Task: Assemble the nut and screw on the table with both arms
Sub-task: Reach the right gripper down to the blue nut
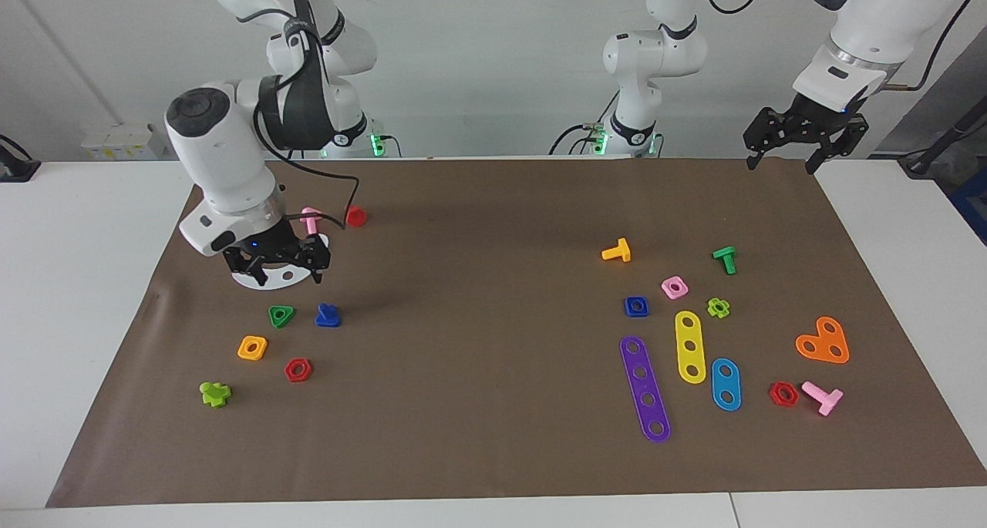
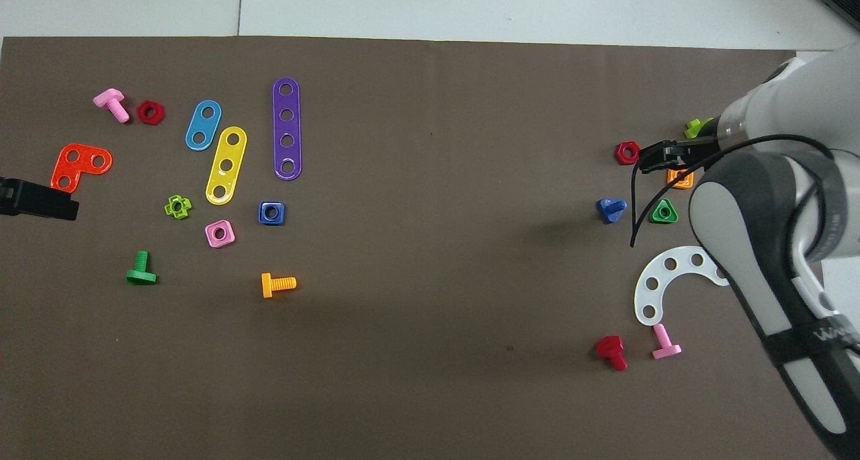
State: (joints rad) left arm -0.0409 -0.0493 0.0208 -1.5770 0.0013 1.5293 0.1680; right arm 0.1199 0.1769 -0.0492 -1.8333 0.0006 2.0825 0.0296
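The dark-blue square nut (image 1: 636, 306) lies on the brown mat (image 1: 478, 374) toward the left arm's end, beside a pink square nut (image 1: 675, 287); it also shows in the overhead view (image 2: 271, 213). The dark-blue screw (image 1: 328, 315) stands on its head toward the right arm's end, beside a green triangular nut (image 1: 281, 315); it also shows in the overhead view (image 2: 611, 209). My right gripper (image 1: 284, 275) is open and empty, moving well above the pieces around the screw without touching them; the overhead view shows it too (image 2: 662, 158). My left gripper (image 1: 780, 162) is open and waits high over the mat's corner.
Near the screw lie a white curved plate (image 1: 266, 279), an orange square nut (image 1: 252, 348), a red hex nut (image 1: 298, 370), a red bolt (image 1: 355, 216) and a pink bolt (image 1: 311, 218). Near the nut lie purple (image 1: 645, 389), yellow (image 1: 690, 347) and blue (image 1: 725, 384) strips.
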